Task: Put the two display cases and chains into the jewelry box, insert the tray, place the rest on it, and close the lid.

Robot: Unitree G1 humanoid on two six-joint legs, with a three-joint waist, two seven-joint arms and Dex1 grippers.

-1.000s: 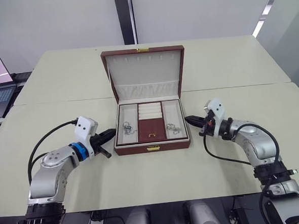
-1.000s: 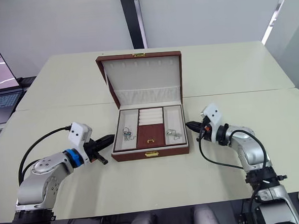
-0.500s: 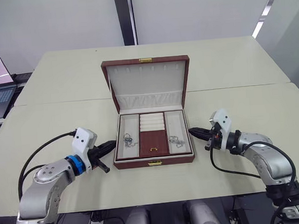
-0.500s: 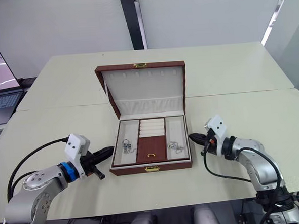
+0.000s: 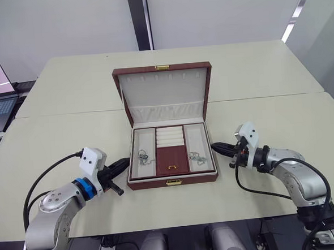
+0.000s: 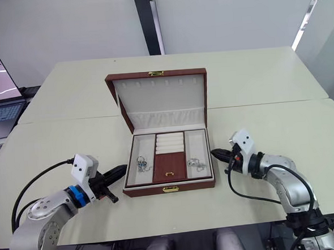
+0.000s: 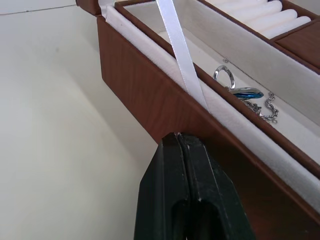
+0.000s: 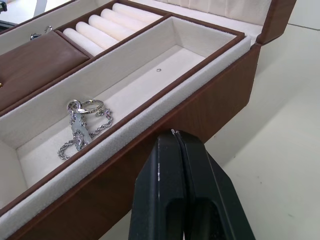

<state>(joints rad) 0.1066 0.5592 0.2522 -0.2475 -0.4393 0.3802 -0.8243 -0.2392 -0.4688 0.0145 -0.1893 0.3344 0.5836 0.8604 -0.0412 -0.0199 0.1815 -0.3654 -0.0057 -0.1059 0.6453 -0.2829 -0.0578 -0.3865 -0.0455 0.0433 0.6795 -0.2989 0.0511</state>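
The jewelry box (image 5: 171, 153) stands near the middle of the table's (image 5: 279, 101) front half with its lid (image 5: 164, 94) propped upright, and the tray (image 5: 170, 151) is already seated inside, a small heap of chains and rings (image 5: 143, 157) in its left compartment and another (image 5: 197, 157) in its right. The left gripper (image 5: 120, 164) and right gripper (image 5: 219, 149) each have their fingers pressed together, empty, tips just beside the box's left and right walls. This flanking pose probably steadies or squares the box before the lid is closed.

No readable text, labels, brands or numbers on anything in view
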